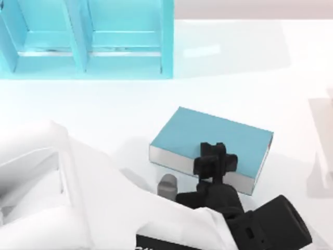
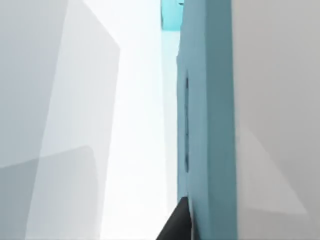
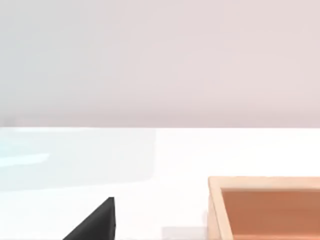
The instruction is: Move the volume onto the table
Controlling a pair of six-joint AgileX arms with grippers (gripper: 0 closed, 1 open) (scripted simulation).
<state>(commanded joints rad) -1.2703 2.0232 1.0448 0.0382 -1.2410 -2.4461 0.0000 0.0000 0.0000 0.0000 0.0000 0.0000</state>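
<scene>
Top view is showing the volume (image 1: 208, 140) held above the counter (image 1: 104, 109) in the left gripper, lower centre of the frame, well clear of the teal shelf (image 1: 83, 36) sitting at upper left. Left gripper (image 1: 214, 160) is hanging over the book's near edge, apparently pinching cover and pages. Book is still off the counter, so I judge lowering it is the step in hand, then the release: open gently, lift straight off without dragging the cover. Right wrist view is catching a wooden tray (image 3: 265, 207) on the counter, away from the work. Nothing is blocking the retreat; only the left arm's own bulk is crowding the lower left.
</scene>
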